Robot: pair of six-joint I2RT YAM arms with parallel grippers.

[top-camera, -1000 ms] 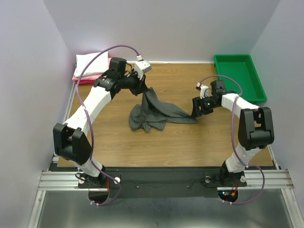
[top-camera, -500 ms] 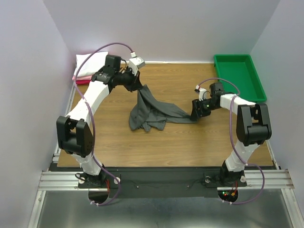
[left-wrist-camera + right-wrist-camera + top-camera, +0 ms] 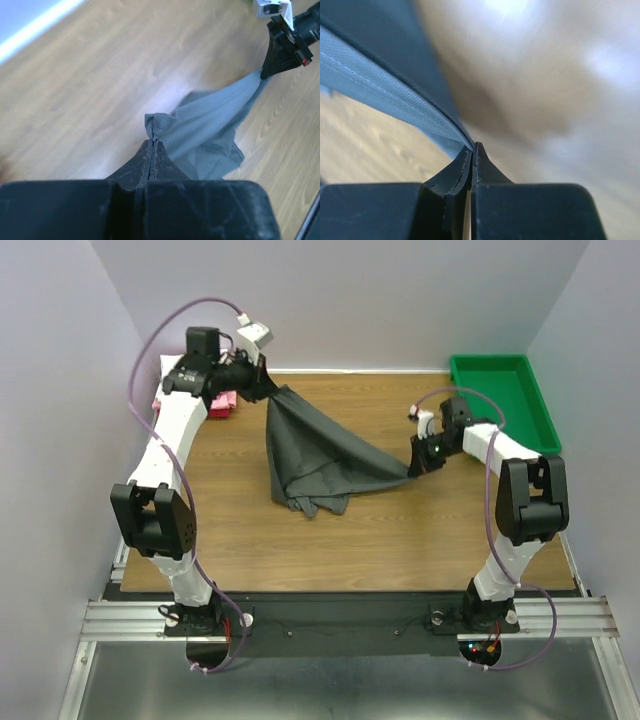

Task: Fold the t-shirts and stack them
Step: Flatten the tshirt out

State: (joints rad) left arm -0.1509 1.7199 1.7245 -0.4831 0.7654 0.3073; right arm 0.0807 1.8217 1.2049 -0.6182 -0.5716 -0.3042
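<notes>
The left gripper (image 3: 264, 390) was clamped tight on a bunched edge of the charcoal t-shirt (image 3: 315, 455), lifted near the far left corner of the table (image 3: 400, 530). The right gripper (image 3: 412, 468) was pinched closed on another edge, low and right of centre, well apart from the green tray (image 3: 505, 395). The cloth hung taut between them, its lower folds resting crumpled on the wood; which parts of the garment were gripped could not be made out, the right wrist view was largely blurred, and only slivers of a pink folded shirt (image 3: 222, 404) showed behind the left arm (image 3: 175, 435).
</notes>
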